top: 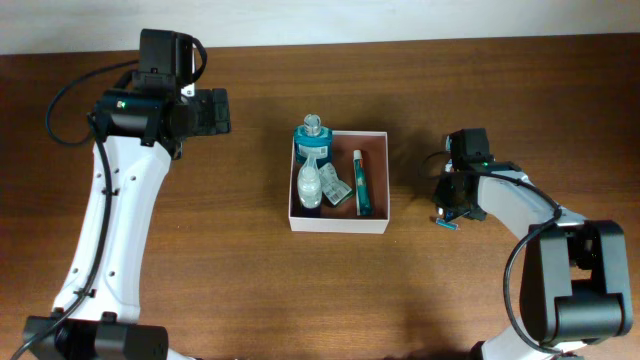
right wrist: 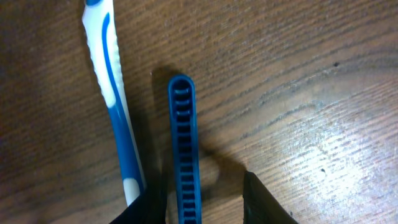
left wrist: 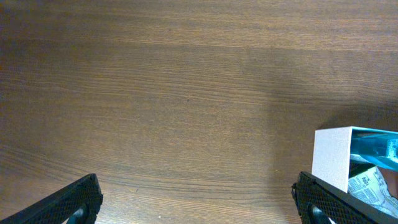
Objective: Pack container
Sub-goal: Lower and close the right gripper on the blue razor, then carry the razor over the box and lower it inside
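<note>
Brown wood-grain table (top: 200,250), bearing at its middle the container (top: 339,226), a square shallow box with white walls and reddish-brown inside. Inside lay a clear bottle of teal liquid (top: 313,140), a small white bottle (top: 310,185), a crumpled printed sachet (top: 337,188) and a slim teal tube (top: 360,183). The left gripper (top: 222,110) hung spread wide over bare wood, well left of the box. The right gripper (right wrist: 202,205), right of the box, stood partly parted astride a dark blue razor's ribbed handle (right wrist: 184,155), unclamped, beside a blue-and-white toothbrush (right wrist: 115,106).
</note>
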### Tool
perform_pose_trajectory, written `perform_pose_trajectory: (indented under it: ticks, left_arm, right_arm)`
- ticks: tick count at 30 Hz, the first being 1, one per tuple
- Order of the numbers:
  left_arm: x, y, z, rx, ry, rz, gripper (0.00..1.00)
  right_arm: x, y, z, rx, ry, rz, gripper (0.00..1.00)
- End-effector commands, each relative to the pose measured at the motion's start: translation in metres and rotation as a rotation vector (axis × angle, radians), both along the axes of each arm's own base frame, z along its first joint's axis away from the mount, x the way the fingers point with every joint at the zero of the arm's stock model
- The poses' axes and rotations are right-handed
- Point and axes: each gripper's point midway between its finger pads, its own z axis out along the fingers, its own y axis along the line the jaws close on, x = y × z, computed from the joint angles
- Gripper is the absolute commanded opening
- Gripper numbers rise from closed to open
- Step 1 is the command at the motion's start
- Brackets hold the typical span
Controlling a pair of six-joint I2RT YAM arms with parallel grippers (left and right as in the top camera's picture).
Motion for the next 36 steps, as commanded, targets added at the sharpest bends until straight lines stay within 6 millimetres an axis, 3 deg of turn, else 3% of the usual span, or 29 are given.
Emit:
perform_pose_trajectory:
  ticks: [1,10,17,20,25,32,36]
  left_arm:
    - [-0.001,0.001,0.009,-0.010,-0.024,0.012,0.99]
    - [-0.001,0.001,0.009,-0.010,-0.024,0.012,0.99]
    - [-0.001,0.001,0.009,-0.010,-0.024,0.012,0.99]
    - [-0.001,0.001,0.009,-0.010,-0.024,0.012,0.99]
    - [-0.001,0.001,0.009,-0.010,-0.024,0.012,0.99]
    - [-0.001,0.001,0.009,-0.010,-0.024,0.012,0.99]
    - [-0.001,0.001,0.009,-0.010,-0.024,0.012,0.99]
  right_arm:
    - [-0.007,-0.003,-0.014,-0.007,0.041,-0.014,0.30]
    - [-0.012,-0.004,-0.016,-0.008,0.064,-0.013,0.04]
    - [-0.010,-0.004,-0.006,-0.020,0.051,0.042,0.04]
    - [-0.004,-0.002,0.015,-0.016,0.021,0.044,0.04]
    - [0.009,0.009,0.069,0.045,-0.077,0.066,0.04]
    - [0.022,0.063,0.144,0.309,-0.279,0.200,0.05]
    - [0.022,0.090,0.160,0.360,-0.325,0.271,0.05]
